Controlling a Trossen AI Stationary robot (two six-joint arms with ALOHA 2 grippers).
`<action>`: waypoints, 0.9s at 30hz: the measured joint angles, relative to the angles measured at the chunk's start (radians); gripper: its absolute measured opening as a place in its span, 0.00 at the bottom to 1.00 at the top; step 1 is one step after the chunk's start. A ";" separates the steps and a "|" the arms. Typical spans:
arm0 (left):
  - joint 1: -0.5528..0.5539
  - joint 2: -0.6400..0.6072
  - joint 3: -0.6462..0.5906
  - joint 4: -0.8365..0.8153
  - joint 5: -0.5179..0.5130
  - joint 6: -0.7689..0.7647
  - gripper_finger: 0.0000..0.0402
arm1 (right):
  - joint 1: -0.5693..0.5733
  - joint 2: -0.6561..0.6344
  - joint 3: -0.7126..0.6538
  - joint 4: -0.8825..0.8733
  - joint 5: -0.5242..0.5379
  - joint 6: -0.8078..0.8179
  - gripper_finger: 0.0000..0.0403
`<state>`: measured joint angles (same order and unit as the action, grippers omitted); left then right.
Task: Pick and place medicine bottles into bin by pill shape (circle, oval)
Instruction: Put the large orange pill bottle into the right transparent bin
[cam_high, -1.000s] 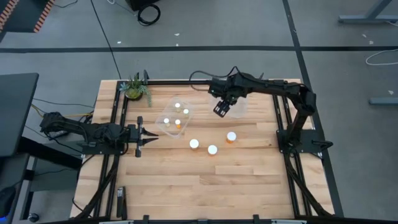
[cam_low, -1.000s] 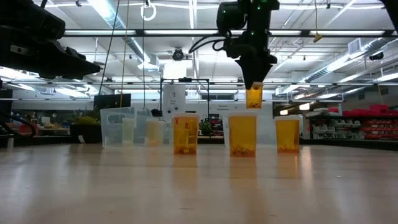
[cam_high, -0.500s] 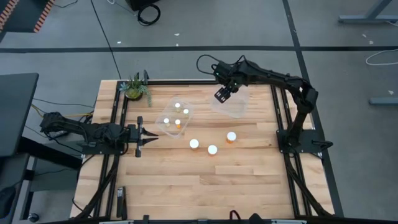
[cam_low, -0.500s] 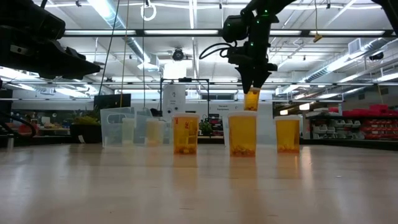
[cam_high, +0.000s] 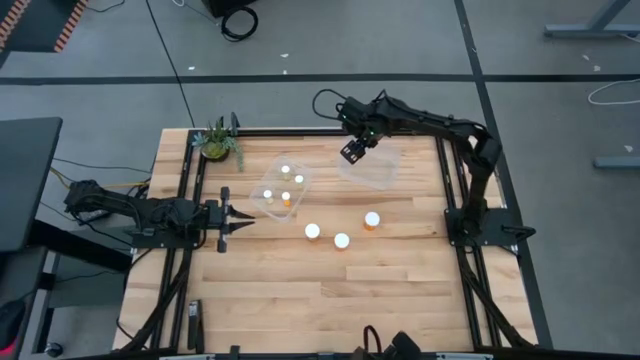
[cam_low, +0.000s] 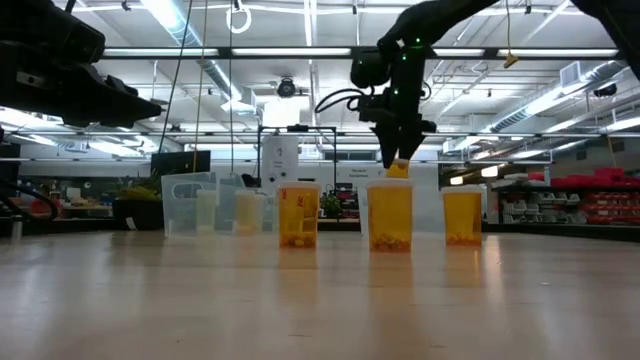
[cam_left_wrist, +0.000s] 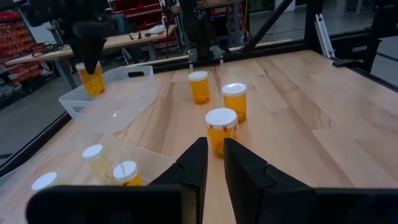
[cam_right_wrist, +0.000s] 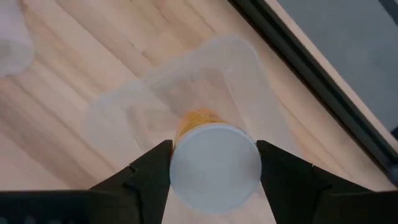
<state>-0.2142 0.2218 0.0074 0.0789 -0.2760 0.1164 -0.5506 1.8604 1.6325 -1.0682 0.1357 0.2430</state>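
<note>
Moved: right end effector (cam_high: 352, 151) has carried its bottle (cam_right_wrist: 214, 165) farther back over the clear bin (cam_high: 372, 167).
Bottle: upright, clamped by cap, hanging directly above bin floor.
Left end effector (cam_high: 228, 221): waiting, fingers nearly together.

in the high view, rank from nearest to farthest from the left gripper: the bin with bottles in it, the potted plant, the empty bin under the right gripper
From the left gripper:
1. Bin with bottles, just beyond its fingertips toward the table's middle.
2. Potted plant, at the table's far left corner.
3. Empty bin, far side, below the right gripper, which holds a bottle.
</note>
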 joint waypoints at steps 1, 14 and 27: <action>0.000 0.000 0.000 -0.001 0.000 0.000 0.15 | -0.006 0.009 0.000 -0.003 -0.003 -0.001 0.56; 0.000 0.000 0.000 -0.001 0.000 0.000 0.14 | -0.033 0.129 0.007 0.051 -0.023 -0.030 0.56; 0.000 0.000 0.000 -0.001 0.000 0.000 0.15 | -0.032 0.181 0.008 0.097 -0.033 -0.041 0.56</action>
<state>-0.2146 0.2222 0.0074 0.0777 -0.2764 0.1165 -0.5827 2.0412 1.6402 -0.9716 0.1032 0.2019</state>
